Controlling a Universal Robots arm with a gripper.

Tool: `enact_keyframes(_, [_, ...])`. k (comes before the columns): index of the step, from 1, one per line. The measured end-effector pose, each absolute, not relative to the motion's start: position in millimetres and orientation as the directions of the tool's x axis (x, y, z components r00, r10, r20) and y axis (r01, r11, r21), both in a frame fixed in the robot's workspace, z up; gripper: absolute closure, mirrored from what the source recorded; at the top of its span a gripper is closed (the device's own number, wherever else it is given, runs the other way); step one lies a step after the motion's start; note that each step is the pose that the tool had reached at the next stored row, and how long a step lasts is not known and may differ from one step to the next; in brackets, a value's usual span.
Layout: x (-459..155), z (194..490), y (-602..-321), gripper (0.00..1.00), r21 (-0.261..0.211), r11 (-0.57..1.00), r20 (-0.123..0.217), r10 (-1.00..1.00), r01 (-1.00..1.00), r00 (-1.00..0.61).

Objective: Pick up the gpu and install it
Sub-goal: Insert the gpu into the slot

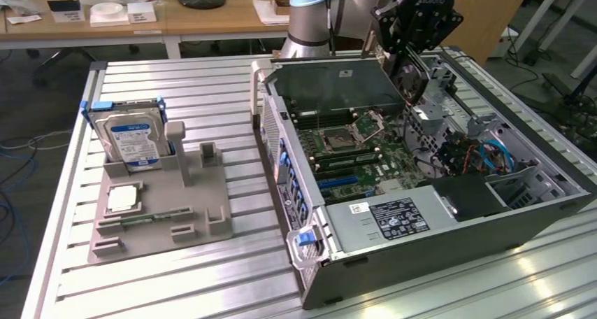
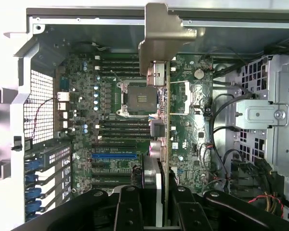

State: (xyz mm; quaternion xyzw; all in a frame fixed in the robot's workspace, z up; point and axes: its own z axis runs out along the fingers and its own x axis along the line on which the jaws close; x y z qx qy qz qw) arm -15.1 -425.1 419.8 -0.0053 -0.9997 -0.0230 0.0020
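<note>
The gpu (image 2: 163, 125) is seen edge-on in the wrist view, a slim dark card with a silver metal bracket (image 2: 164, 33) at its far end. My gripper (image 2: 159, 204) is shut on it, one black finger (image 2: 130, 207) on each side. The card hangs over the motherboard (image 2: 115, 96), between the CPU socket and the drive bay. A blue slot (image 2: 114, 156) lies beside it and apart from it. In the exterior view my gripper (image 1: 415, 36) is above the far end of the open computer case (image 1: 420, 165), with the gpu (image 1: 410, 78) hanging down into it.
On the exterior view's left a grey fixture (image 1: 159, 207) holds a blue-labelled hard drive (image 1: 131, 140), a square chip (image 1: 123, 199) and a small memory stick (image 1: 145, 220). Inside the case are a power supply (image 1: 392, 217), a metal drive cage (image 2: 260, 115) and loose cables (image 2: 221, 134).
</note>
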Motion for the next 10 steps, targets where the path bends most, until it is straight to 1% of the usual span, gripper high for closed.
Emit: enact_keyframes(10, [-15.2,419.7,-425.1,0.72,0.046,0.999,0.004,-0.021,-0.021,-1.000])
